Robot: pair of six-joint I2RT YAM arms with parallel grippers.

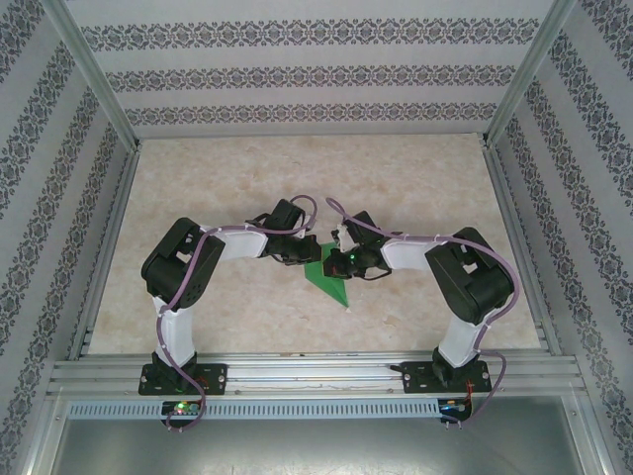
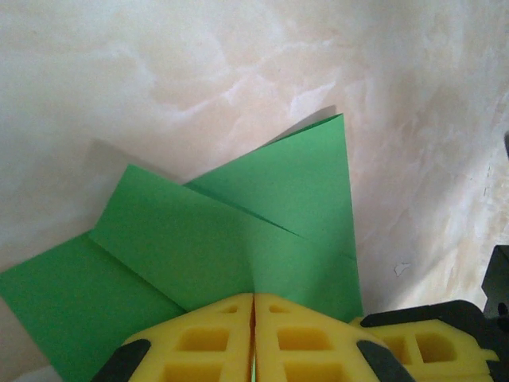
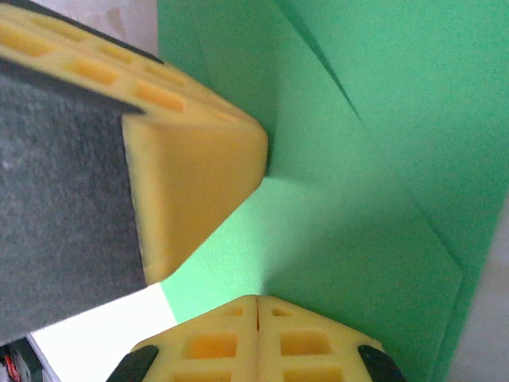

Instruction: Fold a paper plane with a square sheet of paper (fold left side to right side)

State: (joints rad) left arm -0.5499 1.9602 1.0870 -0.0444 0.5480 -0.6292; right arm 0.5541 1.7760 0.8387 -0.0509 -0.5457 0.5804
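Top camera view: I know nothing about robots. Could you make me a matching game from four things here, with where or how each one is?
Things:
1. bright green thin paper sheet
2. thin purple cables
3. pale marbled flat table top
4. white papered back wall

Descriptions:
A. strung along the left arm and the right arm
B. banded with dark ornamental stripes
C. creased into folds, lying mid-table
D. carrying the paper

Pairs: 1-C, 2-A, 3-D, 4-B.

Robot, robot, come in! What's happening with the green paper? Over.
Left gripper shut, right gripper shut, tips at the green paper. Paper part-folded, creased, on the table. Grippers crowd close over it.
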